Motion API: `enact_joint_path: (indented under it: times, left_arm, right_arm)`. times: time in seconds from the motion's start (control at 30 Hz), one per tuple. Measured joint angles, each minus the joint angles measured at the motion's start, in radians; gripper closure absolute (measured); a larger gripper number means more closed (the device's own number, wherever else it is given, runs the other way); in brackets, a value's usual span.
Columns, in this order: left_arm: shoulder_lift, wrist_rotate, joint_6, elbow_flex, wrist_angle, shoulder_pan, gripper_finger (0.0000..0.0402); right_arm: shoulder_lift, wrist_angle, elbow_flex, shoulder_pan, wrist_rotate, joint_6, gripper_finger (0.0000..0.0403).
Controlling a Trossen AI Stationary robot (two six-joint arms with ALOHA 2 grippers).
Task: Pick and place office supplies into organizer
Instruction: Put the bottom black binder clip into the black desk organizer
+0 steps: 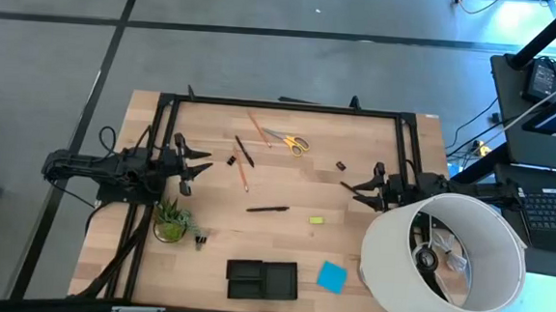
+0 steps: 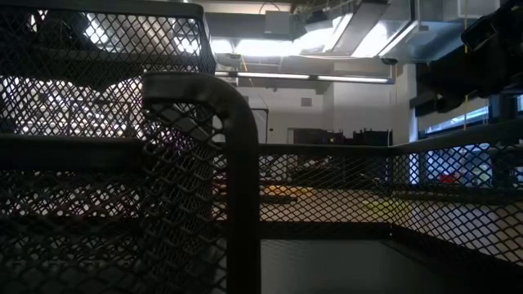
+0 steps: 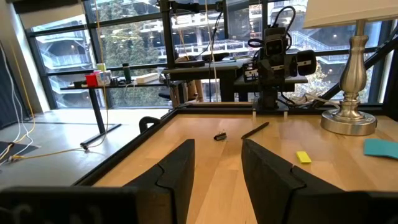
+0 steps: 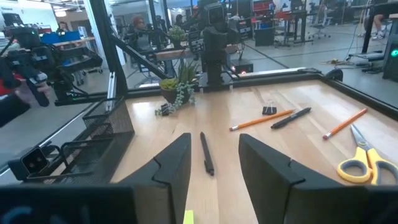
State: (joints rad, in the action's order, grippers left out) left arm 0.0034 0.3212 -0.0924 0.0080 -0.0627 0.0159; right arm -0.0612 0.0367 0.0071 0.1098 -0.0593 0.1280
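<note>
The office supplies lie spread on the wooden table: yellow-handled scissors [image 1: 289,142], two orange pencils [image 1: 257,127] [image 1: 242,173], black pens [image 1: 244,151] [image 1: 267,210], small black clips [image 1: 230,161] [image 1: 340,166], a yellow block [image 1: 317,219] and a blue note pad [image 1: 332,276]. The black organizer [image 1: 262,280] stands near the front edge. My left gripper [image 1: 200,161] hovers open at the table's left. My right gripper [image 1: 351,192] hovers open at the right. Both point level toward the middle with nothing between their fingers [image 3: 214,168] [image 4: 208,168].
A green potted plant [image 1: 171,219] stands front left with a clip [image 1: 198,238] beside it. A large white lampshade [image 1: 443,263] covers the front right corner. A black frame [image 1: 291,106] runs along the table's far edge. The low view looks through the organizer's mesh wall [image 2: 188,163].
</note>
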Motion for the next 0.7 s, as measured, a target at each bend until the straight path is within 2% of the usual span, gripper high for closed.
enact_joint_path:
  times: [0.27, 0.4, 0.57, 0.7]
  left_arm:
    - [0.000, 0.003, 0.000, 0.000, -0.002, 0.000, 0.0274]
    - [0.000, 0.037, -0.001, 0.000, -0.031, -0.001, 0.0271]
    - [0.008, -0.002, 0.030, 0.000, -0.025, -0.001, 0.0244]
    - [0.029, -0.102, 0.136, 0.018, -0.024, -0.001, 0.0220]
  right_arm:
    - [0.000, 0.002, 0.000, 0.000, 0.000, 0.002, 0.0266]
    - [0.000, 0.002, 0.000, 0.000, 0.000, 0.002, 0.0266]
    - [0.000, 0.002, 0.000, 0.000, 0.000, 0.002, 0.0266]
    - [0.000, 0.002, 0.000, 0.000, 0.000, 0.002, 0.0266]
